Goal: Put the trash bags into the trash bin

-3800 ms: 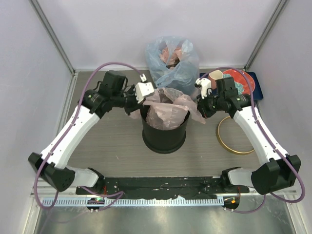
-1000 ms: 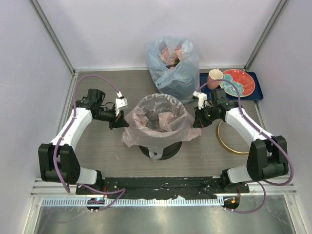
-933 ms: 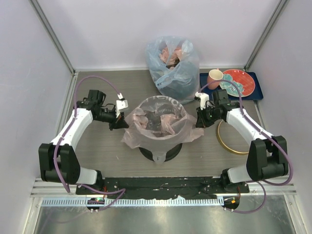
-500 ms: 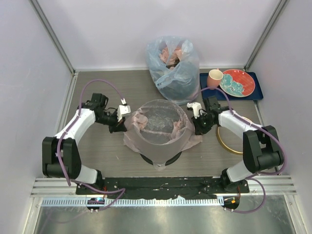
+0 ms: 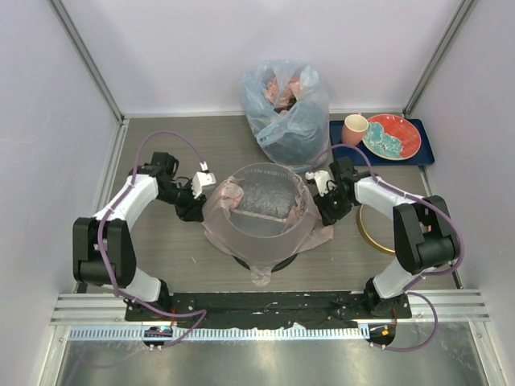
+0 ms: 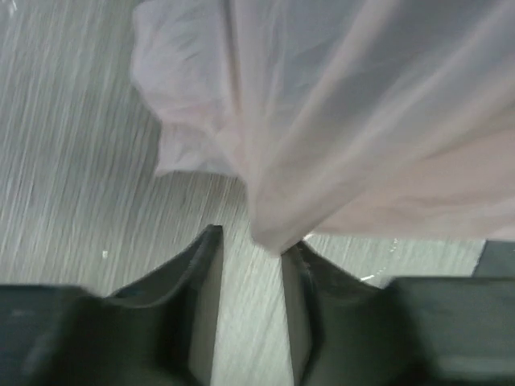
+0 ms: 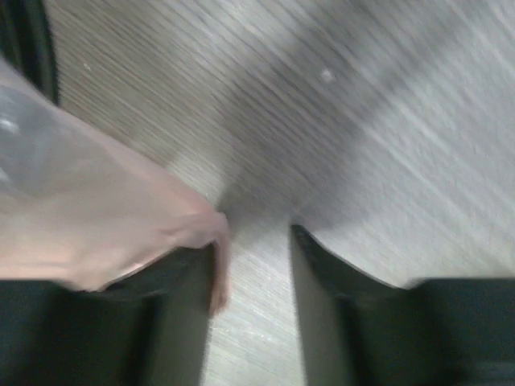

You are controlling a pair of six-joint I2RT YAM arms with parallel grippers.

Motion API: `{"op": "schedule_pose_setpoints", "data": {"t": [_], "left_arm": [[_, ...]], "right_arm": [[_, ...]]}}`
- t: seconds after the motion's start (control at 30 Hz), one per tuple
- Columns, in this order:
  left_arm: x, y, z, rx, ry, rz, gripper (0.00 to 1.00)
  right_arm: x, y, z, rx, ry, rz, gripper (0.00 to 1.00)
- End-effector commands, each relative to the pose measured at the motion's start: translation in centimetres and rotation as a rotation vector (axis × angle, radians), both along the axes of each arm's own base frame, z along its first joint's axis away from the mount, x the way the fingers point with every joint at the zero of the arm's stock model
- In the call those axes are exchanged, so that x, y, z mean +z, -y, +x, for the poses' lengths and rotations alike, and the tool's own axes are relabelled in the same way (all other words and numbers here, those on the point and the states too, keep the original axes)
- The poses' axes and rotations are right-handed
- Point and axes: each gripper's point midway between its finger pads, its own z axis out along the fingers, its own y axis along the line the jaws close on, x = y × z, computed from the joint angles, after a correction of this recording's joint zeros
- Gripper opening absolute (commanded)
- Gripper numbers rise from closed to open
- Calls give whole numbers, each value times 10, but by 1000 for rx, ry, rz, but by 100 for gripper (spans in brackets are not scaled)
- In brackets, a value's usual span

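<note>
- The thin, crinkly, translucent pale-pink plastic trash bag (image 5: 241,233) is draped over the round black plastic trash bin (image 5: 278,262) in the middle of the grey wood-grain table (image 5: 161,257). Its mouth is stretched into a wide ring and its skirt hangs outside the bin's walls, so only the bin's foot shows
- The left gripper (image 5: 197,211) sits low at the bag's left flank and the right gripper (image 5: 326,211) at its right flank. The bag lies straight between them, inward of each claw, on a side-to-side line
- In the left wrist view the two dark fingers (image 6: 197,281) stand apart with bare table in the gap. A gathered tip of pink film just meets the inner edge of one fingertip and is not pinched
- In the right wrist view the fingers (image 7: 322,273) are parted likewise, and a fold of film lies over one finger, clamped by nothing
- The lining looks nearly done. The thin gold-coloured hoop (image 5: 372,245) lies flat just beside the right arm and well apart from the left claw, so the right arm is the nearer one to fetch it
</note>
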Motion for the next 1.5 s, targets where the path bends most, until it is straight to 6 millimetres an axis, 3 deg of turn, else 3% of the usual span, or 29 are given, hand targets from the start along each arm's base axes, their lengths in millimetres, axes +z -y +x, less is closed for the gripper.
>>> {"op": "schedule_pose_setpoints", "data": {"t": [0.0, 0.03, 0.07, 0.13, 0.17, 0.23, 0.27, 0.3, 0.37, 0.4, 0.5, 0.57, 0.6, 0.7, 0.77, 0.8, 0.87, 0.9, 0.93, 1.0, 1.07, 1.3, 1.4, 1.47], "left_arm": [[59, -23, 17, 113, 86, 41, 51], [72, -24, 18, 135, 99, 20, 72], [84, -25, 20, 152, 116, 10, 79], [114, -25, 17, 183, 154, -16, 86], [120, -25, 17, 196, 167, -21, 87], [139, -26, 15, 258, 201, -42, 89], [144, -25, 14, 276, 209, -53, 89], [152, -25, 17, 295, 239, -69, 89], [166, -21, 12, 362, 246, -119, 91], [174, -17, 16, 368, 277, -157, 92], [184, -9, 13, 412, 283, -238, 94], [182, -8, 11, 415, 272, -246, 94], [179, -8, 8, 412, 256, -240, 94], [169, -11, 2, 392, 244, -205, 93], [167, -10, -2, 371, 246, -203, 92], [164, -10, -4, 369, 239, -203, 92], [166, -5, -8, 361, 228, -230, 92], [169, -4, -6, 386, 218, -254, 92], [171, -3, -5, 394, 216, -266, 92], [180, 2, -2, 399, 225, -313, 92], [186, 6, -1, 425, 204, -354, 91], [201, 8, 1, 453, 218, -395, 91], [199, 6, -2, 465, 226, -377, 91], [198, 3, -4, 474, 230, -364, 91]], "right_arm": [[38, 25, 3, -40, 11, -46, 56], [57, 30, 7, -50, 53, -27, 62], [69, 34, 0, -49, 43, -24, 71], [100, 39, 10, -45, 107, -6, 74], [114, 42, 2, -42, 104, -8, 75], [149, 44, 11, -30, 168, 3, 76], [159, 44, 2, -22, 143, 7, 76], [191, 41, 11, -15, 207, 30, 76], [222, 19, 4, 11, 207, 140, 76], [249, 10, 12, 24, 258, 172, 76], [259, -1, 10, 69, 241, 130, 75], [244, 12, 5, 100, 207, 49, 75], [225, 18, -2, 109, 154, 16, 75], [216, 20, -13, 133, 153, 20, 73], [239, 9, -11, 132, 233, 93, 73], [264, -6, -10, 138, 280, 186, 72], [287, -29, -15, 176, 280, 280, 69], [316, -44, -16, 177, 318, 341, 69], [324, -68, -28, 245, 310, 369, 68], [338, -95, -33, 280, 334, 414, 68], [340, -126, -44, 328, 329, 450, 65], [283, -191, -60, 514, 270, 309, 54], [257, -203, -67, 576, 232, 253, 53], [228, -206, -68, 595, 192, 200, 51]]}}
